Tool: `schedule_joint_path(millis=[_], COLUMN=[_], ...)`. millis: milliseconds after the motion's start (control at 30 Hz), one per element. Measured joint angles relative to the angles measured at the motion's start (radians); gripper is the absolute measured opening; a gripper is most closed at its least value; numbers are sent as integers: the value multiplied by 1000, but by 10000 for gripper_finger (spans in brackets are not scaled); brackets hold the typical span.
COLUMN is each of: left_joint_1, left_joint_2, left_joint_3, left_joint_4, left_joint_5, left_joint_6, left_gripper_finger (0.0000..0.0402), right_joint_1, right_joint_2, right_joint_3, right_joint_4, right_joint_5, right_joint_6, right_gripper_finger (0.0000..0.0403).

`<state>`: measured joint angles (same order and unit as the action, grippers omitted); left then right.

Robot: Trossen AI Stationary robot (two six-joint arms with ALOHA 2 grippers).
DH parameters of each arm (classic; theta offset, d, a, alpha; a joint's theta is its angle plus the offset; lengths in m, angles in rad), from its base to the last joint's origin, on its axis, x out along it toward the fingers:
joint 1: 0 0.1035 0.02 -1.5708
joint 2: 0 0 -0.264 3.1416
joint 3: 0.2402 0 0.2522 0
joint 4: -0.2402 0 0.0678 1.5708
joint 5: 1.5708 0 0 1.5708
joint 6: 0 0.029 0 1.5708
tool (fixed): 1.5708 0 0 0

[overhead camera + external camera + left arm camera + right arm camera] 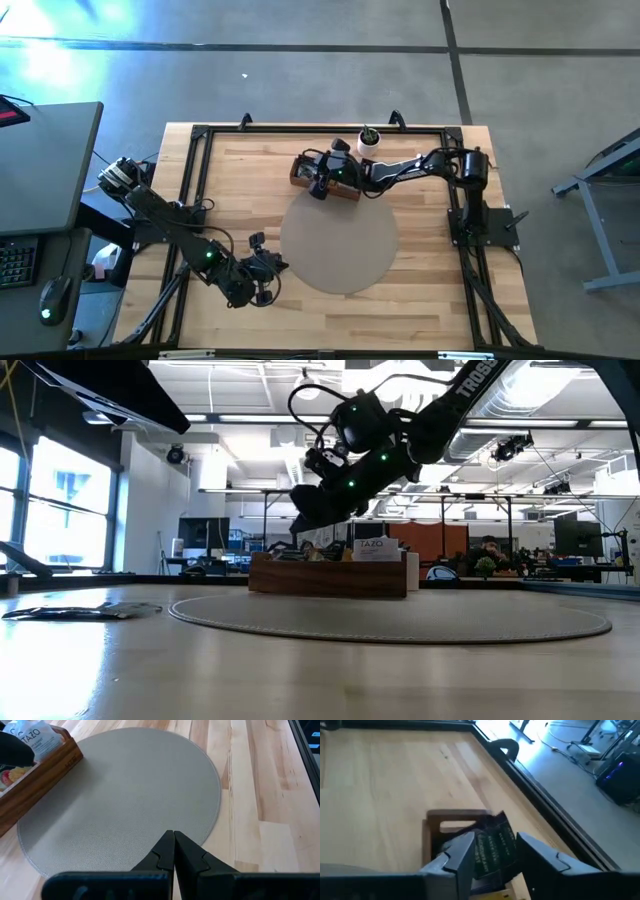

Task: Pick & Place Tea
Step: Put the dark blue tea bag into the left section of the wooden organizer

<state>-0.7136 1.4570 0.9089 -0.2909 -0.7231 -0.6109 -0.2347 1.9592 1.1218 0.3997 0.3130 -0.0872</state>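
Observation:
A wooden box (325, 172) of tea sachets stands at the far edge of the round grey mat (340, 240); it also shows in the low view (328, 575). My right gripper (495, 854) hovers just above the box, open, with a dark green-printed sachet (492, 842) standing up between its fingers. Yellow sachets (495, 895) show below it. My left gripper (174, 842) is shut and empty, raised well above the table by the mat's near left edge (268, 268). A few sachets (80, 611) lie flat on the table. My right gripper has one finger (462, 855) on each side of the dark sachet's face, coming from above. I cannot tell whether the fingers touch it.
A small white cup with a plant (369, 140) stands just behind the box. A white printed card (372, 549) stands up in the box. A black frame (200, 135) runs around the tabletop. Bare wood lies left of the box and along the near edge.

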Motion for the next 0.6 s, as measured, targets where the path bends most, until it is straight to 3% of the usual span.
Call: schedule_joint_path(millis=[133, 333, 600], left_joint_1=[0, 0, 0], left_joint_2=[0, 0, 4], left_joint_3=[0, 0, 0], left_joint_4=[-5, -26, -310], left_joint_5=[10, 120, 151], left_joint_6=[0, -26, -379], left_gripper_finger=[0, 0, 0], right_joint_1=[44, 168, 353], right_joint_2=[-1, -2, -2], right_joint_3=[27, 57, 56], right_joint_4=[-32, -63, -133], right_joint_5=[1, 8, -44], right_joint_6=[-7, 46, 152], right_gripper_finger=[151, 153, 154])
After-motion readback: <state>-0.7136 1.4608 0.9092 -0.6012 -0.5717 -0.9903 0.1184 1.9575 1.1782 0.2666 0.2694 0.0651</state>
